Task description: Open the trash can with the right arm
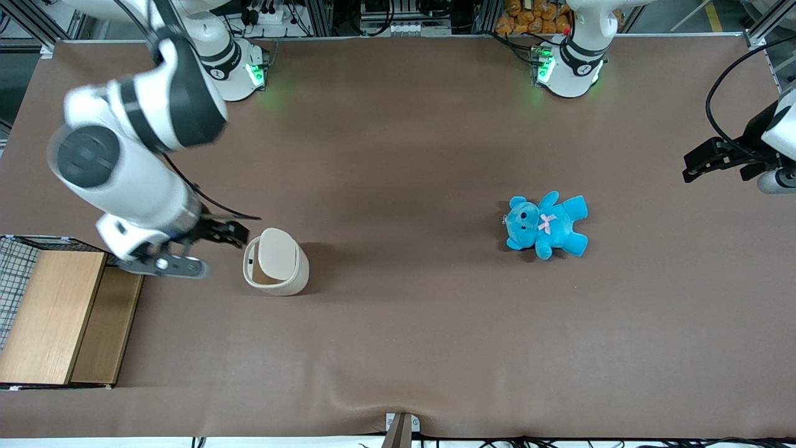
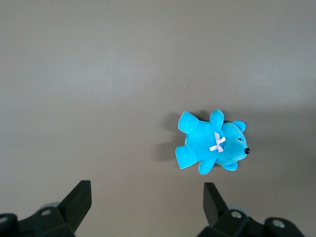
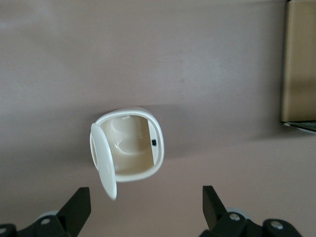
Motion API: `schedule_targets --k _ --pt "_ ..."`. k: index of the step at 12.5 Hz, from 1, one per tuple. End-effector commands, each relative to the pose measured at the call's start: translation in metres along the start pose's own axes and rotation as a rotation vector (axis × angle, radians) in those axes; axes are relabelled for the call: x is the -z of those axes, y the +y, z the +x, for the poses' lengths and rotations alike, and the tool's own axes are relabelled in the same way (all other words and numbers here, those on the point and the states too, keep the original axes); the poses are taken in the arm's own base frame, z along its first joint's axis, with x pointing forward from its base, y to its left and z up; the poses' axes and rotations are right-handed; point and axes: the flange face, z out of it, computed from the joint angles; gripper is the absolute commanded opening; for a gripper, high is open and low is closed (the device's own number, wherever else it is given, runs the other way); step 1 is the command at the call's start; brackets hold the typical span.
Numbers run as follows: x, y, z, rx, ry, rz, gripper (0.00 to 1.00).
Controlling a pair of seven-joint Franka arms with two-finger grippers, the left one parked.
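Note:
The cream-white trash can [image 1: 278,274] stands on the brown table near the working arm's end. Its flat lid [image 1: 277,252] is swung up on its hinge, and the right wrist view looks down into the hollow trash can [image 3: 131,148] with the lid [image 3: 103,165] standing on edge at its rim. The right arm [image 1: 124,162] reaches down beside the can. Its black gripper [image 1: 235,234] hovers high above the table, well clear of the can's rim, toward the working arm's end. The gripper [image 3: 145,210] is open, with its fingers [image 3: 79,207] wide apart and nothing between them.
A wooden box with wire mesh [image 1: 56,317] sits at the table edge beside the working arm; its wooden top [image 3: 298,64] shows in the right wrist view. A blue teddy bear [image 1: 546,225] lies toward the parked arm's end, and the teddy [image 2: 212,143] shows in the left wrist view too.

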Motion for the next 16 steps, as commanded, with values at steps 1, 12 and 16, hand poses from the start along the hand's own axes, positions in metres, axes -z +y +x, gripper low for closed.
schedule_targets --k 1,12,16 --pt "0.043 0.043 -0.014 0.045 -0.015 0.042 1.00" --pt "0.137 0.201 -0.096 0.048 0.036 0.137 1.00" --pt "0.111 0.203 -0.131 -0.011 0.049 0.141 1.00"
